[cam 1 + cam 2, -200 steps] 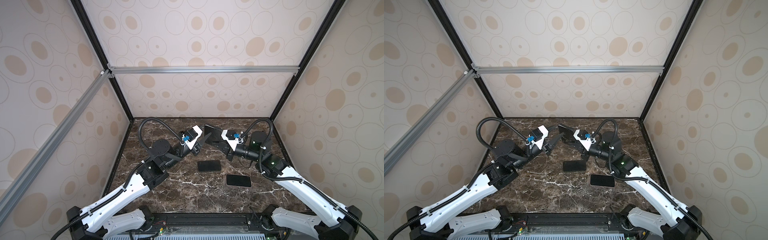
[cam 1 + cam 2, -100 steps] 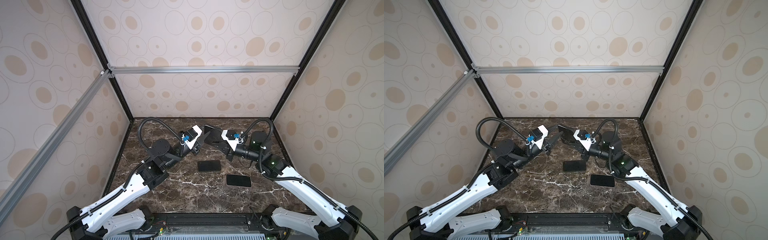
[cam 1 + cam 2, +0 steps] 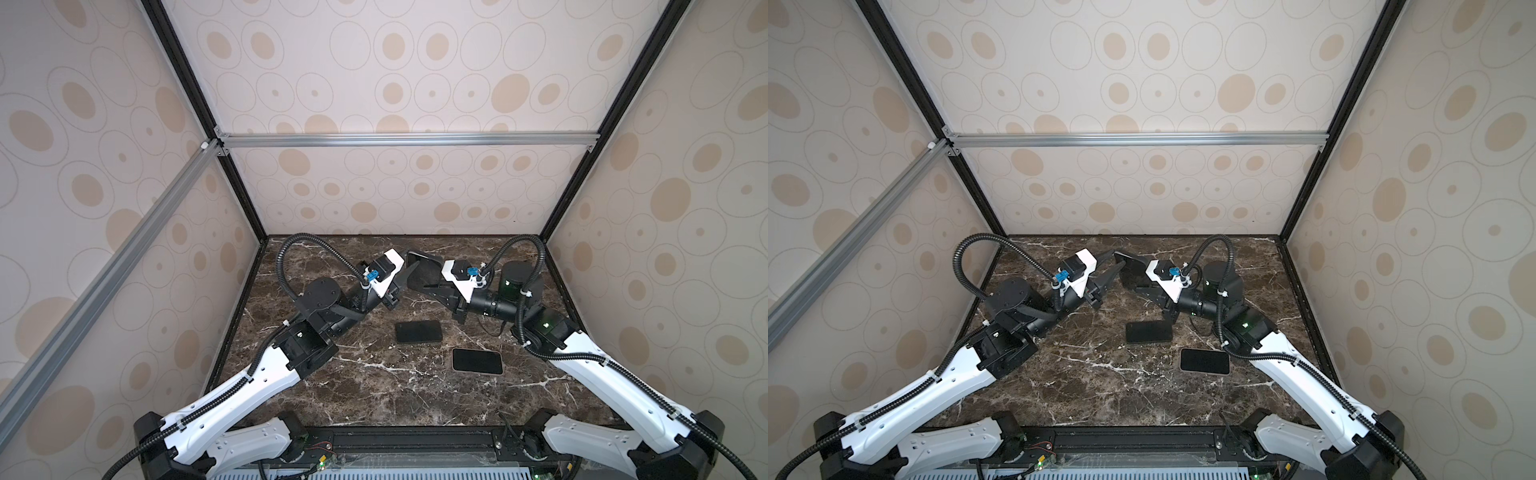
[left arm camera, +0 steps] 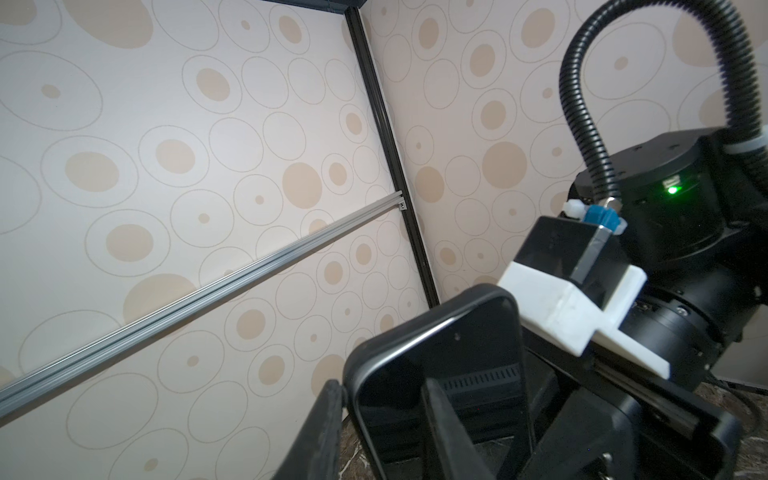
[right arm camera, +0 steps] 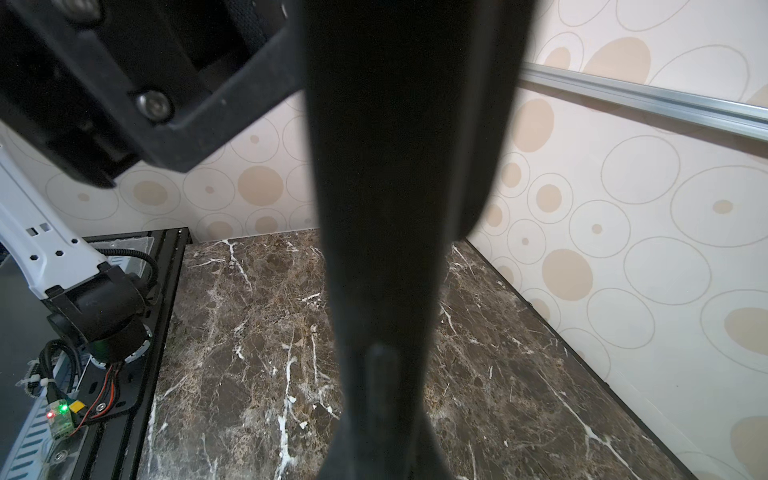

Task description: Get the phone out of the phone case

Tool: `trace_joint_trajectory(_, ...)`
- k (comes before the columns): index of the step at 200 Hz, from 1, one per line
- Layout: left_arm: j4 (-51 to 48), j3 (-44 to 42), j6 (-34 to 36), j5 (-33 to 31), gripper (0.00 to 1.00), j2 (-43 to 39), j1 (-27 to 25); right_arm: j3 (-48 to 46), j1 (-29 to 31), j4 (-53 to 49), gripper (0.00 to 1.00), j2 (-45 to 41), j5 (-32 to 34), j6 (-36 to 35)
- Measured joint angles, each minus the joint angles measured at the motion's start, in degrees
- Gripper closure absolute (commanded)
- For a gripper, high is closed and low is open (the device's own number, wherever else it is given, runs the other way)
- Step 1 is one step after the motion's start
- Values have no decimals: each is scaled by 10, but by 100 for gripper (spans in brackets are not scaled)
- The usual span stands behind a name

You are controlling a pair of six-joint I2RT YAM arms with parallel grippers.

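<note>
Phone [image 3: 426,270]: seated in a black phone case [image 4: 465,305]; dark screen faces the left wrist camera, and the case rim wraps every screen edge in view.
Phone location: off the counter [image 3: 332,374], in the air over its back middle, between the two wrists and tilted up on edge. Seen in both top views, also at [image 3: 1131,268].
Right end effector [image 3: 430,287]: clamped on the lower part of the cased phone, carrying it clear of the counter.
Right wrist view: a blurred dark mass fills the centre and no detail is readable. Brown marble counter lies beneath.
Left end effector [image 3: 1113,262]: narrow gap, at the phone's free edge on the side away from the right end effector.
Left fingers [image 4: 440,432]: they straddle that edge, one lying across the screen and the other outside the case edge.
Left contact: the outer finger looks right against the case. Cannot tell if there is a real pinch.
Flat black slab [image 3: 417,331]: lies on the counter in front of both end effectors, nothing touching it. Phone or empty case, cannot tell.
Pale-rimmed phone [image 3: 477,361]: flat, dark face up, on the right arm's side. Near the black slab but apart from it.
Arms: both reach in toward the back centre with wrists raised, tips meeting at the cased phone.
</note>
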Motion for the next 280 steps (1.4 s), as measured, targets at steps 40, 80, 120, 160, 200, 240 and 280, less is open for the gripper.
trace_joint_trajectory(40, 0, 0, 0, -4, 73, 1, 2, 7, -1, -6, 100, 6, 0, -1)
trace_joint_trajectory(80, -2, 2, 0, -7, 76, 4, 3, 7, -3, -10, 100, 7, -1, -1)
trace_joint_trajectory(120, -17, 16, 0, -6, 76, 10, 4, 11, -8, -12, 100, 10, -9, -6)
trace_joint_trajectory(160, -40, 33, 0, 4, 76, 15, 5, 14, -14, -15, 100, 10, -22, -14)
trace_joint_trajectory(200, -61, 42, 0, 16, 75, 21, 8, 14, -19, -27, 100, 10, -32, -24)
trace_joint_trajectory(240, -94, 64, 0, 33, 74, 33, 11, 22, -25, -47, 100, 10, -44, -37)
trace_joint_trajectory(280, -109, 80, 0, 46, 73, 41, 15, 29, -26, -54, 100, 10, -43, -43)
